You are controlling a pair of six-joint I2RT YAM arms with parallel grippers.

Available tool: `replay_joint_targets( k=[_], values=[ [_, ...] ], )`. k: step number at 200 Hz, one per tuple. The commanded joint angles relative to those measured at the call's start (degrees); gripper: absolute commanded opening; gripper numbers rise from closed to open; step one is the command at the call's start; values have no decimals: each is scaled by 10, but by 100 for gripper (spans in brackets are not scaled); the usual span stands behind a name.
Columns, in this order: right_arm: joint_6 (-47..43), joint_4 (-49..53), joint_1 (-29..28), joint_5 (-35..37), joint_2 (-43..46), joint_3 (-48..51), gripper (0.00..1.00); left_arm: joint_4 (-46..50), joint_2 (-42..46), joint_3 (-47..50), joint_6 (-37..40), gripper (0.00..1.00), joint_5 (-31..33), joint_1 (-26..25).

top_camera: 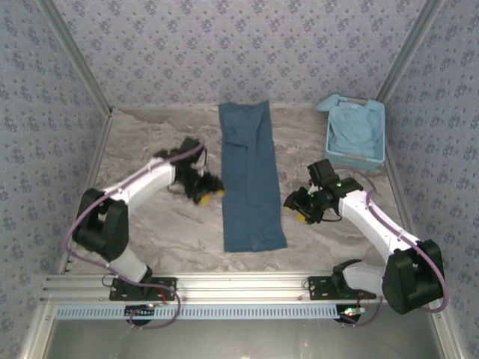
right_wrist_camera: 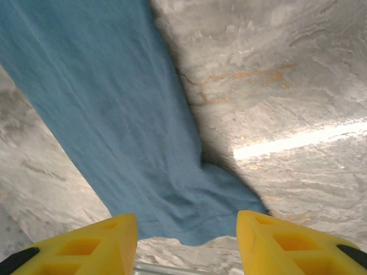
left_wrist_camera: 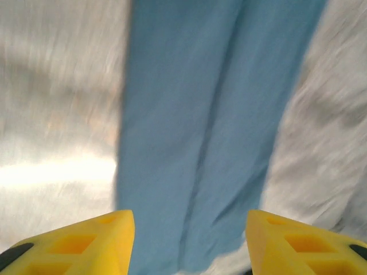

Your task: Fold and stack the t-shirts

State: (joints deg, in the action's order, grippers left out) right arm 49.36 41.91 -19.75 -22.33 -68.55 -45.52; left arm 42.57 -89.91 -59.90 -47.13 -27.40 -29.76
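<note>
Two t-shirts, one basket, two empty hands.

Lab booth: patterned walls, aluminium frame

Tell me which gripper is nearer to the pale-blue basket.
Right. The right gripper sits just nearer the arm bases than the basket, on the same side of the dark shirt; the left gripper lies beyond that shirt, on its other side.

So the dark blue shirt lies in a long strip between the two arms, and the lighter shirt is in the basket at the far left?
Not quite: the basket holding the lighter shirt sits at the far right of the table, as the overhead view shows. The rest is right.
</note>
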Motion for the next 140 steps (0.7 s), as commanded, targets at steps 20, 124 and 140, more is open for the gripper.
replay_joint_targets(
  k=[20,124,140],
  values=[
    [-99,9,4,-39,10,55,50,-124,96,192,-148,54,-56,-111],
    [-104,-11,6,-20,14,116,48,-274,-47,177,-225,31,-47,-180],
    [-104,-6,-3,-11,13,118,47,-275,-43,174,-228,17,-38,-180]
  ],
)
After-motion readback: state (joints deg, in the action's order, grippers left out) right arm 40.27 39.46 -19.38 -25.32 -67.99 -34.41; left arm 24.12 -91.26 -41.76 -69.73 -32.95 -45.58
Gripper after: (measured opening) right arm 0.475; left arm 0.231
